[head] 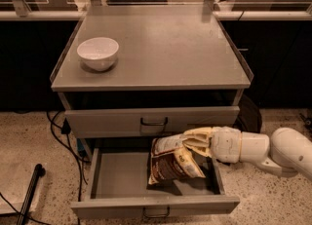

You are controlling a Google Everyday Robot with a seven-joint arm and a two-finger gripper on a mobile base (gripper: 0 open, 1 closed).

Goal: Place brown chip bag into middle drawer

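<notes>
Open middle drawer (117, 182) — brown chip bag (173, 165) inside at right, top pinched by end effector (187, 142).

Gripper (188, 142) w/ brown chip bag (174, 164) over middle drawer's (117, 181) R half; bowl (98, 52) atop cabinet (170, 48)

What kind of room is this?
Probably a robot lab or office workspace: a grey metal cabinet on speckled floor, cables trailing beside it, and the end effector holding the brown chip bag in the open middle drawer.
</notes>
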